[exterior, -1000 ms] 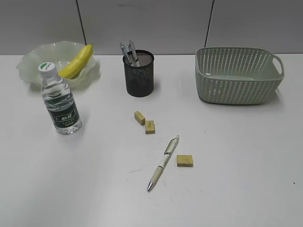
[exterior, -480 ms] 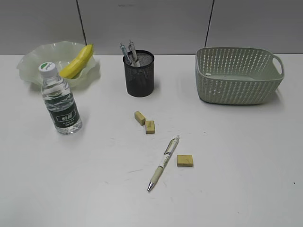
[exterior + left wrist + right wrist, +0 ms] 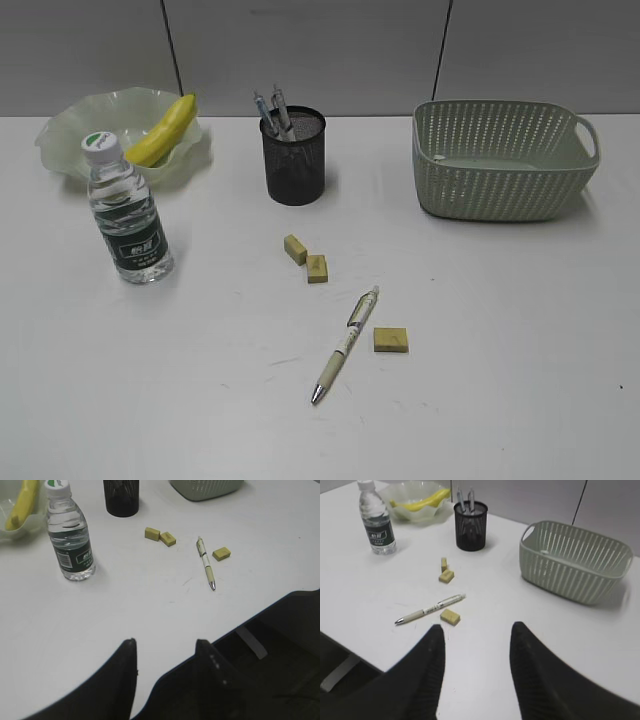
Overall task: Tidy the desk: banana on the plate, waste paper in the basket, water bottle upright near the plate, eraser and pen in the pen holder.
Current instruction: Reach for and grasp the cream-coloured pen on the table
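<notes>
The banana [image 3: 165, 128] lies in the wavy green plate [image 3: 75, 125] at the back left. The water bottle [image 3: 125, 215] stands upright in front of the plate. The black mesh pen holder [image 3: 293, 160] holds two pens. Three yellow erasers [image 3: 391, 340] and a pen [image 3: 345, 345] lie on the desk. The basket [image 3: 500, 165] stands at the back right. No waste paper shows. My left gripper [image 3: 165, 642] is open and empty over the desk's near edge. My right gripper [image 3: 476, 627] is open and empty high over the desk's right side.
Two erasers [image 3: 305, 258] lie close together in front of the pen holder. The desk's near edge and dark space below show in the left wrist view [image 3: 270, 645]. A grey wall stands behind the desk.
</notes>
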